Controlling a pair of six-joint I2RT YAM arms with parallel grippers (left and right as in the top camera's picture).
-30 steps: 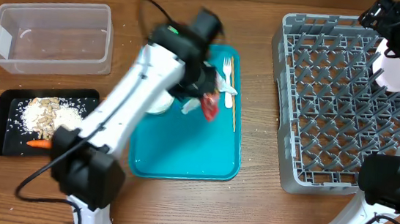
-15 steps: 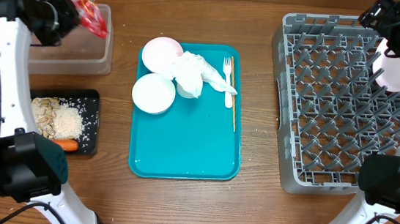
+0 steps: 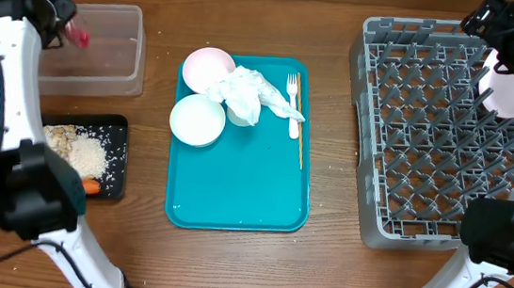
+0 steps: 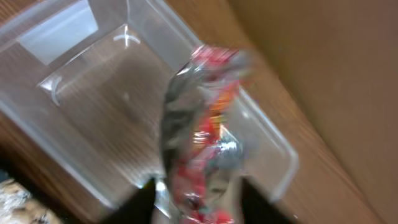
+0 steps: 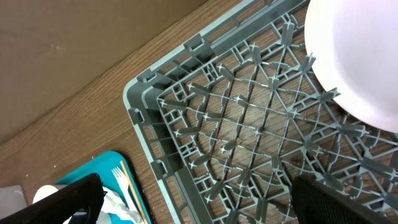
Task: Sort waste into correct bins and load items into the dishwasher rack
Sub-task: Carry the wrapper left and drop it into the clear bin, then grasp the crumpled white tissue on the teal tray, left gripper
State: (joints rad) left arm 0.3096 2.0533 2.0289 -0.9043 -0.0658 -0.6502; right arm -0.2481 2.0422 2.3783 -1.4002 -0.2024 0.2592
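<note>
Red wrapper in left hand, print blurred, over clear tub

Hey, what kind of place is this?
Likely a tabletop dish-clearing station for robot practice: grey dishwasher rack, teal tray of used dishes, clear tub and black tray for waste.

I take this for a robotics lab bench laid out as a dish-clearing station rather than a working kitchen. My left arm and my right arm both rise from the near edge of a plain wooden table. The grey dishwasher rack sits straight on the tabletop, with a teal tray, a clear tub and a black tray set out in separate spots. Behind the table is a flat brown surface; it may be a wall or a backdrop board, my wrist views are too soft to tell.
</note>
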